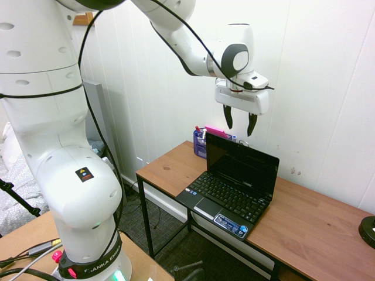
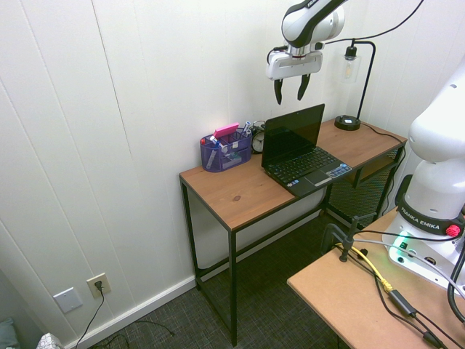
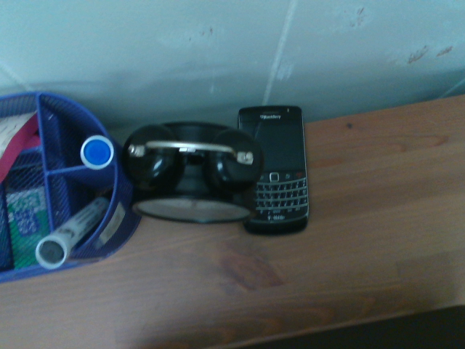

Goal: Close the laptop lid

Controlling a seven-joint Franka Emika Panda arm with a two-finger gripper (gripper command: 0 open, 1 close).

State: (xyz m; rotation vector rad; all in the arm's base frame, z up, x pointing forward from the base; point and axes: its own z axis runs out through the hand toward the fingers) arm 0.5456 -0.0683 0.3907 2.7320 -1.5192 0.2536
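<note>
Background, 1st ext. view: white panelled wall [image 1: 328,70], and by it a wooden desk [image 1: 316,216] w/ the black netbook [image 1: 228,199] on it. The laptop lid [image 1: 242,161] stands up, dark screen to the room. Main risk, as one can judge: if the pincer [image 1: 239,122] comes down straight, its tips may hit the top edge of the lid and press it down into the hinge, or tip the netbook. A push from the screen side would open the lid more; cause would be a start w/o going behind it first. The pincer is spread wide, w/ nothing between its fingers. From it, the lid lies below, at about 6 o'clock in this view.

2nd ext. view: the lid is seen at approx. 6 o'clock from the pincer also here, under it and apart from it. The purple mesh organiser [image 2: 226,150] is at 8 o'clock of the pincer, near the lid; a wide sweep behind the lid could knock it. Black desk lamp [image 2: 348,122] is at 4 o'clock.

Wrist view: organiser, twin-bell clock [image 3: 192,171] and black phone [image 3: 274,169] are close together. Clock and phone could be pushed, prob. if the arm goes too low behind the lid.
</note>
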